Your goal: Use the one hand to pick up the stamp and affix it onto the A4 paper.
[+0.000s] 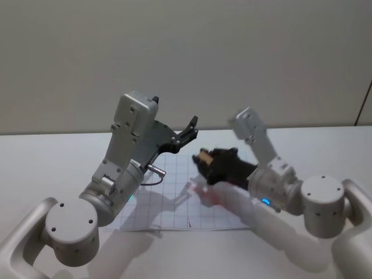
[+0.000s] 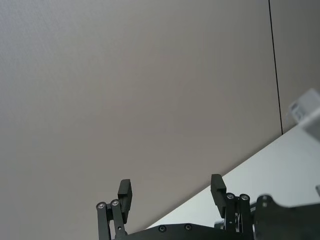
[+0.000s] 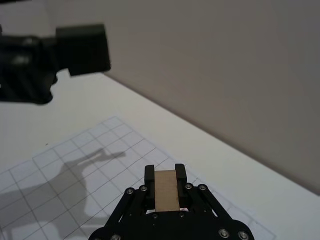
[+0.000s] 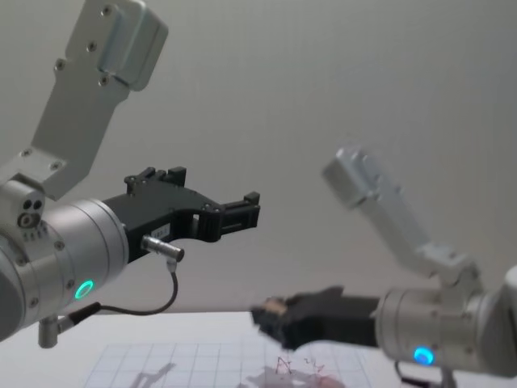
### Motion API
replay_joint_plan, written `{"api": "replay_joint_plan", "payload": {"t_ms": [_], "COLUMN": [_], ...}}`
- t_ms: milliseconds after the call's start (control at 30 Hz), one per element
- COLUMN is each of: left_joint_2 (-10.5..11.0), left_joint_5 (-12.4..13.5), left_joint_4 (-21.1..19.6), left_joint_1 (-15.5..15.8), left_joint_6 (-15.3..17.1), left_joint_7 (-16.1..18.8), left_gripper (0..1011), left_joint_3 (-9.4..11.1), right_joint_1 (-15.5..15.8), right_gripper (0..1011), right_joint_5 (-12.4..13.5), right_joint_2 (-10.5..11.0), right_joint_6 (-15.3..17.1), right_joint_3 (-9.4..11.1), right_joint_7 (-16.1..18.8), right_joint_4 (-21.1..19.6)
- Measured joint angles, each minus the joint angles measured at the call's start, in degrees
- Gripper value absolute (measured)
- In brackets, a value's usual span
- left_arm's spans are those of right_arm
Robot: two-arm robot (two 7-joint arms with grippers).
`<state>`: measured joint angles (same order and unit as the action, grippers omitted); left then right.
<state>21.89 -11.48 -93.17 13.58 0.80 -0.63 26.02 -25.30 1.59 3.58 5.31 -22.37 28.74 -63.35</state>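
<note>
The stamp (image 1: 204, 157) is seen pinched in the right gripper (image 1: 201, 160) at the centre of the head view, held just above the gridded A4 paper (image 1: 168, 203), which is laid on the white worktop (image 1: 46, 163). The left gripper (image 1: 190, 129) is held higher at upper centre, its fingers spread around nothing.

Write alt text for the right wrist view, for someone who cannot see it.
The right gripper clamps the tan stamp between its fingers, over the gridded A4 paper on a white table. The left gripper looms close at the upper left, with a plain wall behind.
</note>
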Motion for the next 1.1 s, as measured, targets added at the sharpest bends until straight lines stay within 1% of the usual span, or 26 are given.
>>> {"api": "replay_joint_plan", "payload": {"t_ms": [167,200,233,367,400,433,500,533,600,633,667,700,733,833,933,1033,1100], "left_joint_2": [0.0,0.0,0.0,0.0,0.0,0.0,0.0,0.0,0.0,0.0,0.01,0.0,0.0,0.0,0.0,0.0,0.0], "left_joint_5": [0.0,0.0,0.0,0.0,0.0,0.0,0.0,0.0,0.0,0.0,0.0,0.0,0.0,0.0,0.0,0.0,0.0], "left_joint_4": [0.0,0.0,0.0,0.0,0.0,0.0,0.0,0.0,0.0,0.0,0.0,0.0,0.0,0.0,0.0,0.0,0.0], "left_joint_1": [0.0,0.0,0.0,0.0,0.0,0.0,0.0,0.0,0.0,0.0,0.0,0.0,0.0,0.0,0.0,0.0,0.0], "left_joint_6": [0.0,0.0,0.0,0.0,0.0,0.0,0.0,0.0,0.0,0.0,0.0,0.0,0.0,0.0,0.0,0.0,0.0], "left_joint_7": [0.0,0.0,0.0,0.0,0.0,0.0,0.0,0.0,0.0,0.0,0.0,0.0,0.0,0.0,0.0,0.0,0.0], "left_gripper": [1001,1001,1001,1001,1001,1001,1001,1001,1001,1001,1001,1001,1001,1001,1001,1001,1001], "left_joint_3": [0.0,0.0,0.0,0.0,0.0,0.0,0.0,0.0,0.0,0.0,0.0,0.0,0.0,0.0,0.0,0.0,0.0], "right_joint_1": [1.33,1.9,1.9,3.69,4.49,4.49,5.63,6.69,7.69,8.81,9.38,10.76,10.76,14.07,16.33,19.46,20.4], "right_gripper": [218,218,218,218,218,218,218,218,218,218,218,218,218,218,218,218,218], "right_joint_5": [1.41,1.91,1.91,3.17,3.65,3.65,4.32,4.91,5.49,6.2,6.43,7.16,7.16,8.97,9.96,11.44,11.92], "right_joint_2": [1.35,1.89,1.89,3.63,4.38,4.38,5.43,6.38,7.24,8.16,8.63,9.73,9.73,12.24,13.87,16.09,16.71], "right_joint_6": [0.34,0.63,0.63,1.72,2.29,2.29,3.16,3.89,4.67,5.63,5.94,6.92,6.92,9.31,10.58,12.56,13.19], "right_joint_3": [1.27,1.77,1.77,3.16,3.73,3.73,4.47,5.05,5.72,6.3,6.58,7.28,7.28,8.78,9.76,11.06,11.43], "right_joint_7": [-2.54,-3.47,-3.47,-6.01,-7.04,-7.04,-8.27,-9.25,-10.07,-11.0,-11.3,-12.15,-12.15,-14.06,-15.07,-16.47,-16.85], "right_joint_4": [-4.16,-5.73,-5.73,-9.87,-11.4,-11.4,-13.44,-14.9,-16.54,-18.08,-18.79,-20.48,-20.48,-24.16,-26.4,-29.28,-30.17]}}
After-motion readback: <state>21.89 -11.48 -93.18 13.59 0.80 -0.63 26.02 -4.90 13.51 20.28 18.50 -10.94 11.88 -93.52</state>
